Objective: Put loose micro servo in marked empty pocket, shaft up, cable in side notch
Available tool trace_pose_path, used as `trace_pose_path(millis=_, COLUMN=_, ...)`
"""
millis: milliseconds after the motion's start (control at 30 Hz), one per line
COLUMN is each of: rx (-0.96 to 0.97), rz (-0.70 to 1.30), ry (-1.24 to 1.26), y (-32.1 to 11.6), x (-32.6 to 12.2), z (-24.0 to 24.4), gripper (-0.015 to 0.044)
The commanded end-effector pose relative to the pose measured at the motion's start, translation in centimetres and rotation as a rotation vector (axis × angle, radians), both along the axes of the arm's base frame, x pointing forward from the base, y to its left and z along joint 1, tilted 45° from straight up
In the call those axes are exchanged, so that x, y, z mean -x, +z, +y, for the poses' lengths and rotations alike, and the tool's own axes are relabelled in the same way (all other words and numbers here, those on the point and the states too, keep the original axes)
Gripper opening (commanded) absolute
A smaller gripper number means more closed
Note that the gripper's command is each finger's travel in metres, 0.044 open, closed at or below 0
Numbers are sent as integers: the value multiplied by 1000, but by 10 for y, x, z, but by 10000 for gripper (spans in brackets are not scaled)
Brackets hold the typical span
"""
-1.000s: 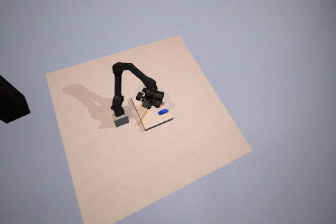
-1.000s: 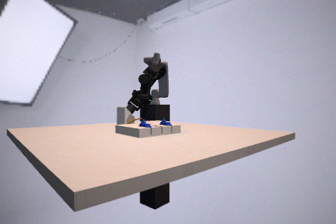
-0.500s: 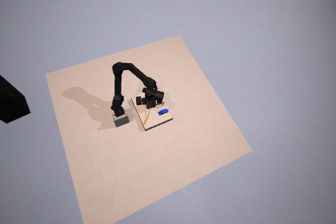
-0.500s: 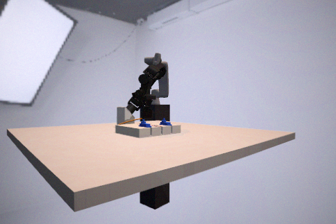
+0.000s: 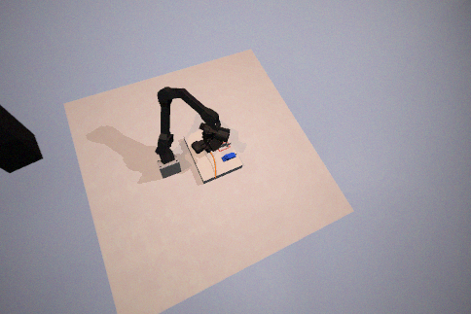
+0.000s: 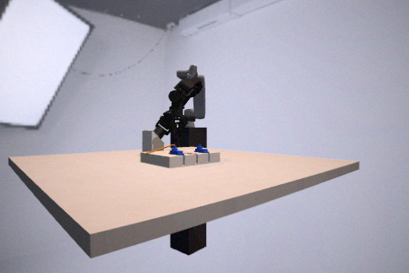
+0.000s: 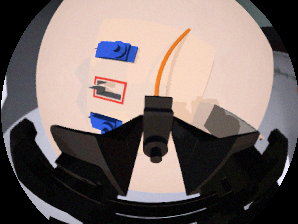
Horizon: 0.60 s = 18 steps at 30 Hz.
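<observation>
My gripper (image 7: 157,119) (image 5: 212,149) is shut on the loose micro servo (image 7: 158,106), which looks dark in the wrist view; its round output shaft faces the camera. Its orange cable (image 7: 159,75) (image 5: 214,161) (image 6: 162,149) runs away from it over the deck. The deck (image 7: 145,70) (image 5: 206,164) (image 6: 177,161) is a pale slab. The marked pocket (image 7: 125,93), outlined in red, is open and empty, to the left of the held servo in the wrist view. The servo is above the deck, not over the pocket. Its underside and ears are hidden.
Two blue servos sit in the deck on either side of the pocket: one (image 7: 111,51) (image 5: 229,157) (image 6: 175,150) beyond it and one (image 7: 102,122) (image 6: 201,149) on the near side in the wrist view. The arm's grey base block (image 5: 170,169) (image 7: 225,122) stands beside the deck.
</observation>
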<state>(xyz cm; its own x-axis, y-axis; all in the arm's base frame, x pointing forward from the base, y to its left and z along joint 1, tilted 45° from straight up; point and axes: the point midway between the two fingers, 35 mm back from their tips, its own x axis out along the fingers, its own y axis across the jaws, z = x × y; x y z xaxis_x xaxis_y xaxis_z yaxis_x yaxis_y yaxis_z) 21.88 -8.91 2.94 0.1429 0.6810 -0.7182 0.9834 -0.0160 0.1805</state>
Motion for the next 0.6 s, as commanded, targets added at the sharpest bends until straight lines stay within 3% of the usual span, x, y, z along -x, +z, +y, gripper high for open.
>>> trace_pose_path(millis=0, rx=18, rz=-106, ry=108, y=1, x=0, z=1, gripper=0)
trace_pose_path(millis=567, rx=103, rz=-509, ry=531, y=1, x=0, z=1, gripper=0)
